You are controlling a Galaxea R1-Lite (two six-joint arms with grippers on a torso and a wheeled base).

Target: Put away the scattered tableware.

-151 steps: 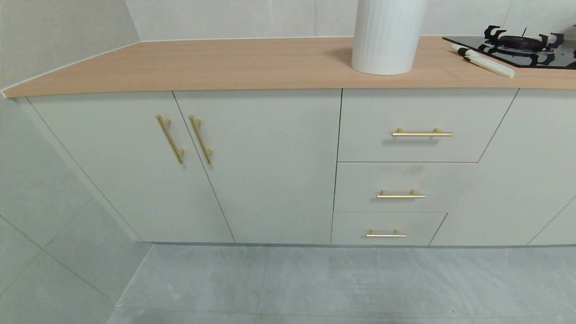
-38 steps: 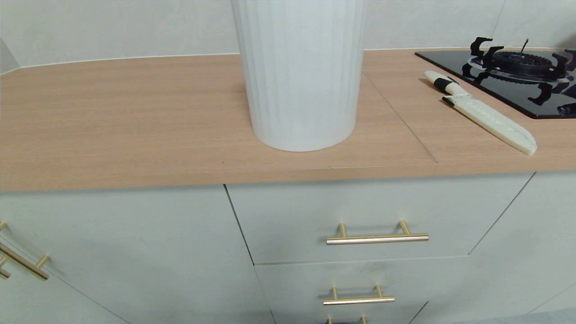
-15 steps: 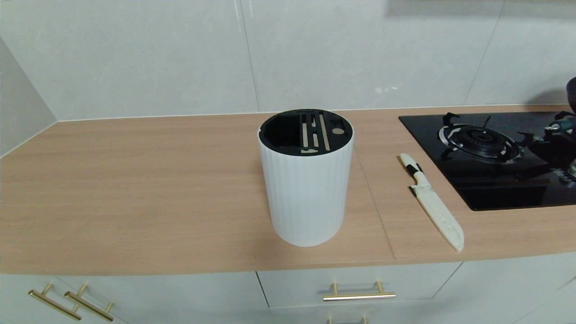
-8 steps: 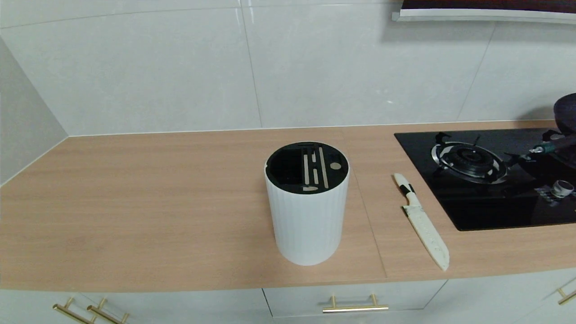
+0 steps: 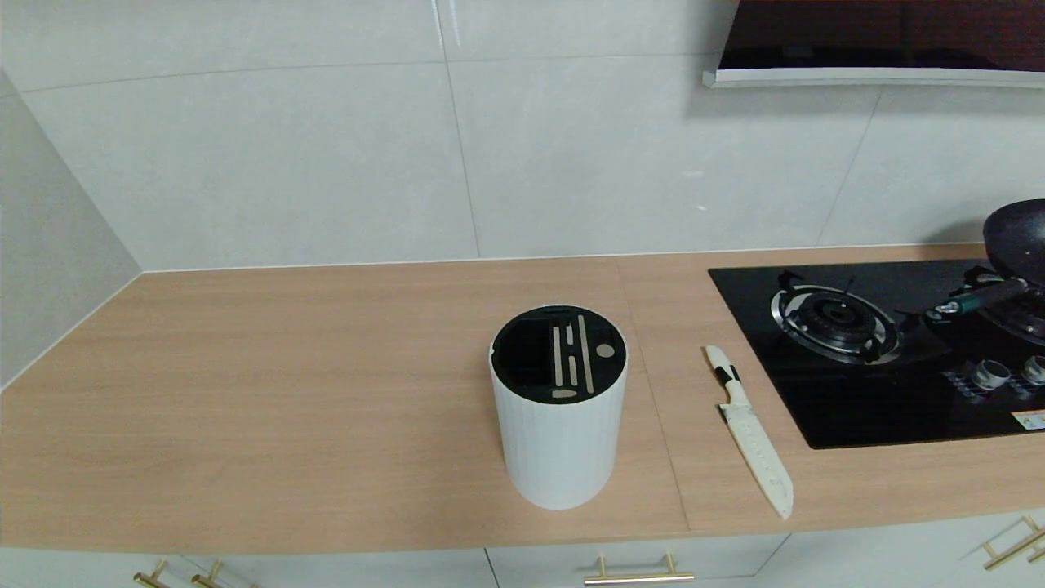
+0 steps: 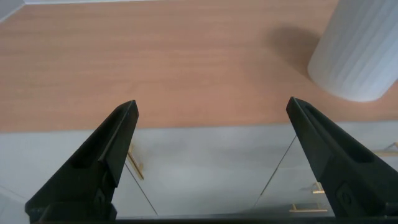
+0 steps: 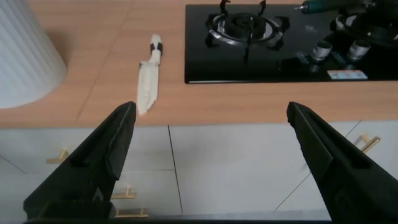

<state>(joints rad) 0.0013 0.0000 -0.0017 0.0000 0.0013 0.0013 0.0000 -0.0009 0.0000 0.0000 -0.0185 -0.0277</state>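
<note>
Ten seconds back the head view is all cupboard doors [image 6: 205,168], now it looks down on the table [image 5: 286,408], so the camera shifts, and both hands have moved too. Knife [image 5: 749,429] lies flat near the front edge beside the white holder [image 5: 558,441], untouched. Left hand [image 6: 210,104] and right hand [image 7: 210,106] hang spread wide, empty

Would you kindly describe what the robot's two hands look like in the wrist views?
The left hand and right hand look alike: each has two matte black fingers, broad at the base and tapering to narrow wedge tips. Their surfaces are plain.
</note>
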